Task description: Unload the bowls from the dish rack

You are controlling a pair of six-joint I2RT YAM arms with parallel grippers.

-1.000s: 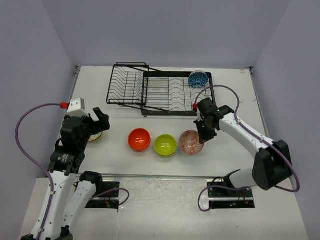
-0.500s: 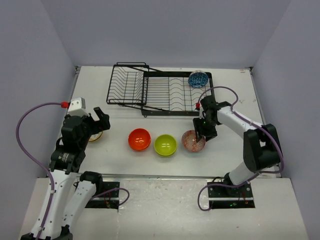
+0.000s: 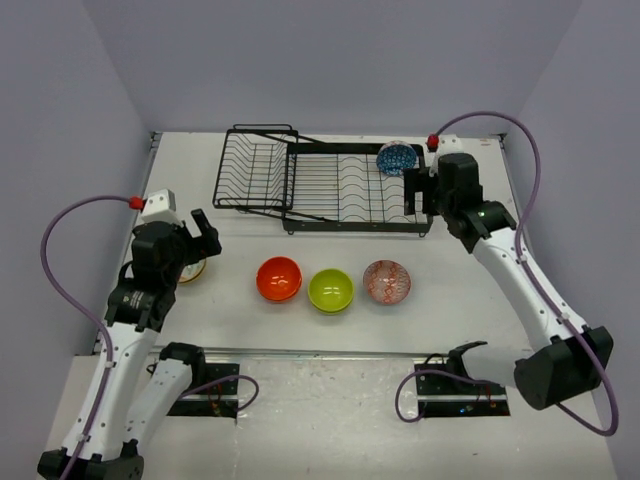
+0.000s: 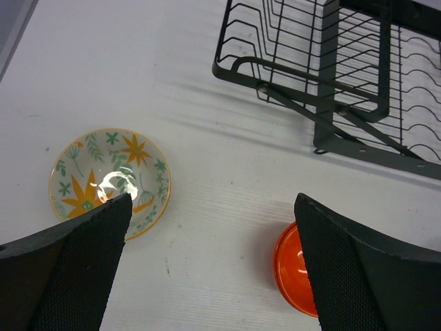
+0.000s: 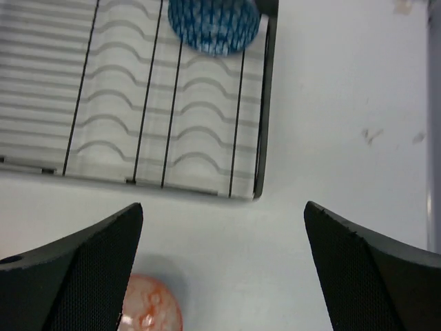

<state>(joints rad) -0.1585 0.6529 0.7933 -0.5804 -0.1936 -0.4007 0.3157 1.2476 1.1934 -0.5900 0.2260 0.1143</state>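
Holding one blue bowl (image 3: pixel 396 158) in its far-right corner, the dish rack (image 3: pixel 330 190) sits at back of table (image 3: pixel 460 290). The right gripper (image 5: pixel 220 227), fingers spread, hangs over rack's near-right corner, w/ bowl just beyond. The left gripper (image 4: pixel 211 207), spread too, hangs above floral bowl (image 4: pixel 110 181) & orange bowl (image 4: pixel 296 272).
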